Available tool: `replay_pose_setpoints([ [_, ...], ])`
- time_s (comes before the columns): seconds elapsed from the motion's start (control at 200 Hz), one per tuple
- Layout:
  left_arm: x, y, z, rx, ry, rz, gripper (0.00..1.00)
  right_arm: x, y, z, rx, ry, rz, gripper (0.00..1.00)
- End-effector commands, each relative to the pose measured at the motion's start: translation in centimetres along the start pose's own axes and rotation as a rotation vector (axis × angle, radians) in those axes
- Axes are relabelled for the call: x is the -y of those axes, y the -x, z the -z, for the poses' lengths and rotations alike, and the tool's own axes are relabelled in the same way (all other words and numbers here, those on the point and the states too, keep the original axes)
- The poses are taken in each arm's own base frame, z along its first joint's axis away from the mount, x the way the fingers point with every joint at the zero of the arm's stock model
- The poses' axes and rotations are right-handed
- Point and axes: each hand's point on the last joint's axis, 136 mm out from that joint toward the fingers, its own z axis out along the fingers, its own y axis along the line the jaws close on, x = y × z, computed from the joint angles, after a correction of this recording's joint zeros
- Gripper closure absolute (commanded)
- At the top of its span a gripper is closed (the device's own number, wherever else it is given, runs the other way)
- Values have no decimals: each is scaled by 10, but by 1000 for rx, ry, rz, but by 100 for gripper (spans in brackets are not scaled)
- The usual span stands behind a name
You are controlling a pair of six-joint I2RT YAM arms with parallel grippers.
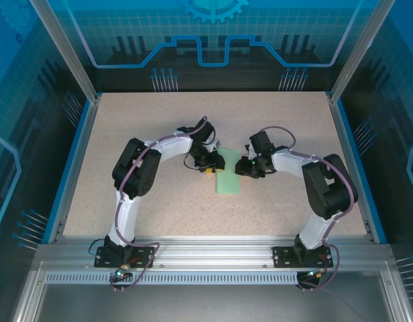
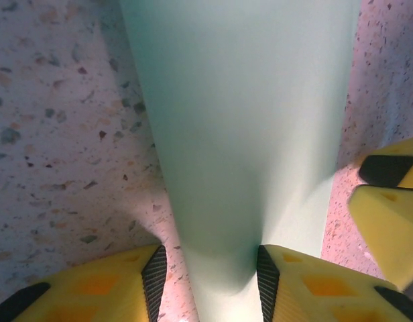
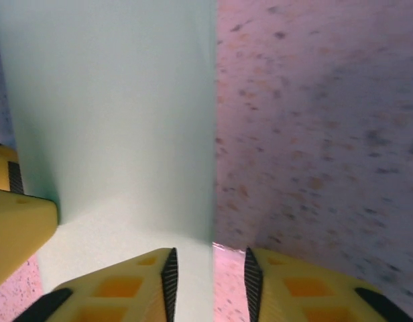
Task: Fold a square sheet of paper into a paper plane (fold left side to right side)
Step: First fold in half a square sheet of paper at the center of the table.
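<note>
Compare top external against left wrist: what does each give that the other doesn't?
Top external: the left arm's base and right arm's base, the whole table, and the sheet of paper as a full narrow strip, with the left gripper and right gripper flanking its middle.
Left wrist: close up, the sheet runs between the left gripper's black-padded fingers, jaws apart, shaded where it seems to bow.
Both: sheet, speckled table, both grippers.

Smooth matt paper (image 2: 247,134) (mint) on a speckled, stone-look tabletop (image 2: 59,134).
</note>
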Motion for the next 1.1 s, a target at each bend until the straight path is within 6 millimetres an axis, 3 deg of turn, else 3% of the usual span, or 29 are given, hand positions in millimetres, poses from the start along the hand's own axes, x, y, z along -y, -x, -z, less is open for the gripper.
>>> replay_pose_setpoints([
  [0.0, -12, -12, -20, -54, 63, 24, 56, 15, 7, 23, 78, -56, -17, 56],
  [0.06, -14, -12, -20, -55, 68, 25, 57, 17, 13, 34, 122, -62, -25, 53],
  [0.145, -16, -13, -22, -59, 75, 27, 57, 29, 5, 42, 148, -76, -60, 47],
  [0.515, -22, -16, -23, -72, 103, 14, 61, 44, 6, 80, 281, -52, -145, 20],
  [1.095, -24, -18, -26, -88, 114, 5, 62, 50, 2, 95, 327, -47, -167, 16],
])
